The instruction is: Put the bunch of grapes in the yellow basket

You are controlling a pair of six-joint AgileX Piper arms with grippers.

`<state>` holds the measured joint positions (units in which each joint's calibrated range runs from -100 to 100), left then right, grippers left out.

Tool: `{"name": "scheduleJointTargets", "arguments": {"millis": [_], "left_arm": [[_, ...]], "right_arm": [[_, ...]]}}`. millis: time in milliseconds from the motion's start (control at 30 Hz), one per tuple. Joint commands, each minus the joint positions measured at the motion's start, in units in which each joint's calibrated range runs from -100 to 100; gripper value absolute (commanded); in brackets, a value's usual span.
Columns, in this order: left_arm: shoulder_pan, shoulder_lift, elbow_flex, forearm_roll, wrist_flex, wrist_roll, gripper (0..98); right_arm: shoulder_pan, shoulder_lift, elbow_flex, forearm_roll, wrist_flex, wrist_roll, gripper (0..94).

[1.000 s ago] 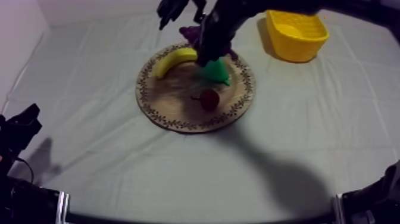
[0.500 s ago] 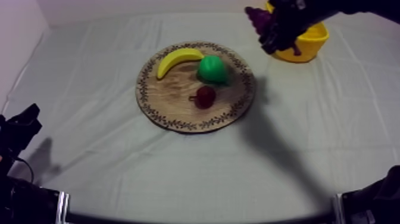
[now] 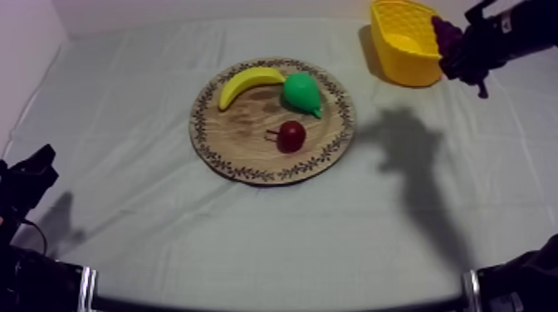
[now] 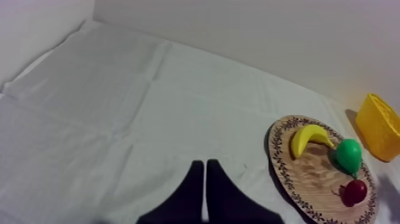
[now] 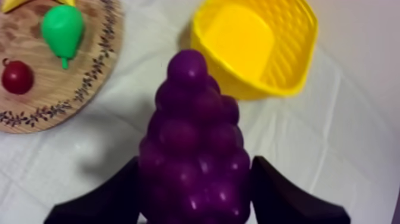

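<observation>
Purple bunch of grapes (image 5: pixel 193 149): glossy round toy berries packed into one cone, broad at one end and narrowing to a single berry.
Long axis: runs straight out from the fingers, broad end in the grip, narrow tip pointing away towards the yellow basket (image 5: pixel 286 65).
Place: held in the air at the basket's right rim, near the table's far right corner.
Black right gripper (image 5: pixel 196 196): clamped on the bunch, one finger on each flank of the broad end.
Black left gripper (image 4: pixel 205 179): fingers together in a narrow wedge, low at the table's near left edge.
Round wooden board with a patterned rim (image 3: pixel 241 133): carries a yellow banana (image 3: pixel 247 81), a green pear (image 3: pixel 301 91) and a small red fruit (image 3: pixel 291 135).
Change: half a second ago the bunch hung at the basket's left side; now it is across at the right rim.
</observation>
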<state>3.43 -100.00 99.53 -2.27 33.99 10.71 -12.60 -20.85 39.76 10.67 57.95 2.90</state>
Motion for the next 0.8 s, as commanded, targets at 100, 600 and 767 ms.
{"name": "scheduleJointTargets", "arguments": {"millis": [100, 600, 767], "left_arm": [[0.01, 0.00, 0.02, 0.00, 0.05, 0.01, 0.0], [0.01, 0.00, 0.02, 0.00, 0.05, 0.01, 0.0], [0.01, 0.00, 0.02, 0.00, 0.05, 0.01, 0.0]], "right_arm": [[0.42, -0.61, 1.55, 0.96, 0.04, -3.17, 36.6], [2.03, 8.28, -13.32, -1.36, 3.29, -5.69, 37.7], [3.46, 15.20, -20.42, -1.95, 3.16, -4.94, 37.5]]}}
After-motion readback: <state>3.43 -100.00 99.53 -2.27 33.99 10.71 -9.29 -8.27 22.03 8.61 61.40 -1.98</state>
